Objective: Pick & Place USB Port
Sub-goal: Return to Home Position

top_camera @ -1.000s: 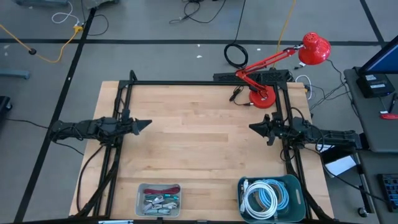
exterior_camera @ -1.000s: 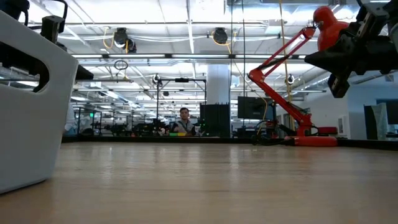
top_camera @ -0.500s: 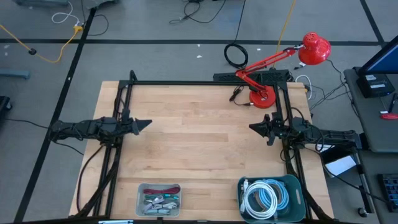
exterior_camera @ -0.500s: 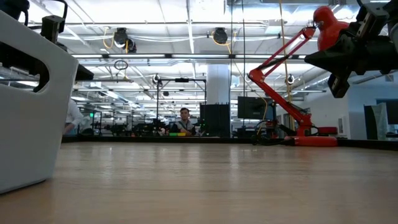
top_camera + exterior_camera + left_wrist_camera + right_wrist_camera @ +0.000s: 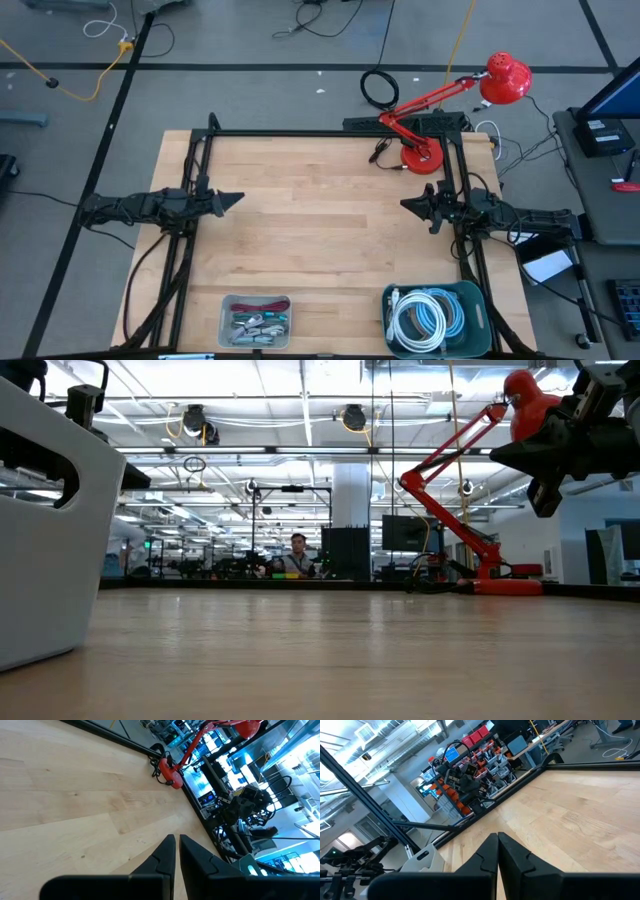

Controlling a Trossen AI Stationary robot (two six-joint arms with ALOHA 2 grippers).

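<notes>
White cables (image 5: 425,320) in teal bin (image 5: 466,292); left gripper (image 5: 239,198), right gripper (image 5: 404,204) seemingly closed.

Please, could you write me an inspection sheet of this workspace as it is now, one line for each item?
Surface: wooden table, bare in the middle.
Job's things: white cables coiled inside the teal bin at the near right edge; the small gray tray at the near edge holds small parts, too small to name.
Clutter: red desk lamp at the far right corner.
Grippers: left gripper and right gripper over the table's sides, fingers shut, holding nothing.
Cables: black coil and yellow cable on the floor beyond the table.
Surroundings: a person seated far behind.
</notes>
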